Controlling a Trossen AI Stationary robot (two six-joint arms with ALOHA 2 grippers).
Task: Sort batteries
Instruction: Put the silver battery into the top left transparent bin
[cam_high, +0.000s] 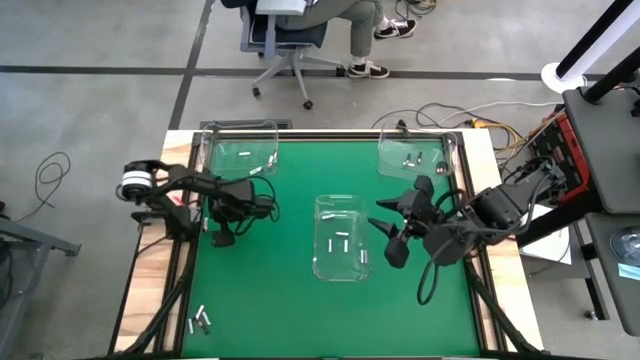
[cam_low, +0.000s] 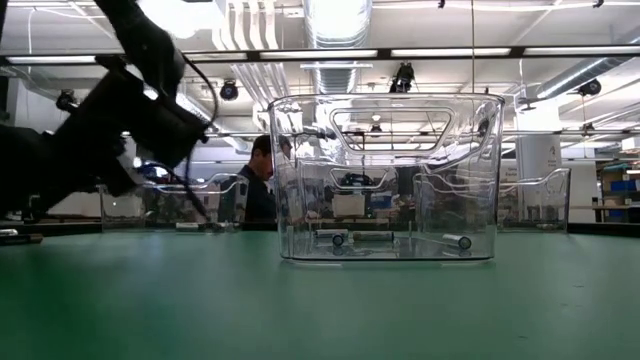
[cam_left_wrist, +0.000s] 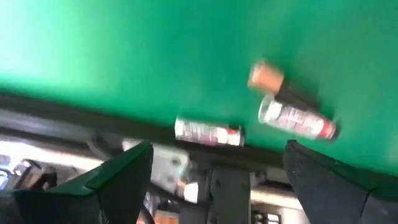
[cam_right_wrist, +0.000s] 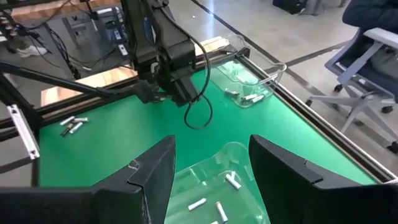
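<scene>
About five small silvery-white cylindrical batteries (cam_high: 341, 243) lie in the central clear plastic bin (cam_high: 341, 205); others (cam_high: 200, 322) sit at seven o'clock, partly blurred. Left gripper (cam_high: 221, 237) at nine o'clock and right gripper (cam_high: 388, 237) at three o'clock both hang with fingers wide, empty.

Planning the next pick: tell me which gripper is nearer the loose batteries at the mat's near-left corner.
Left. The left gripper hangs at the mat's left side, closer to the loose batteries; the right gripper sits beyond the middle bin.

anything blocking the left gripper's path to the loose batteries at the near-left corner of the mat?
Nothing visible. The left gripper is open over bare green mat, and the loose batteries lie in the open at the near-left corner. The three clear bins, including the centre bin, are away from that line.
</scene>
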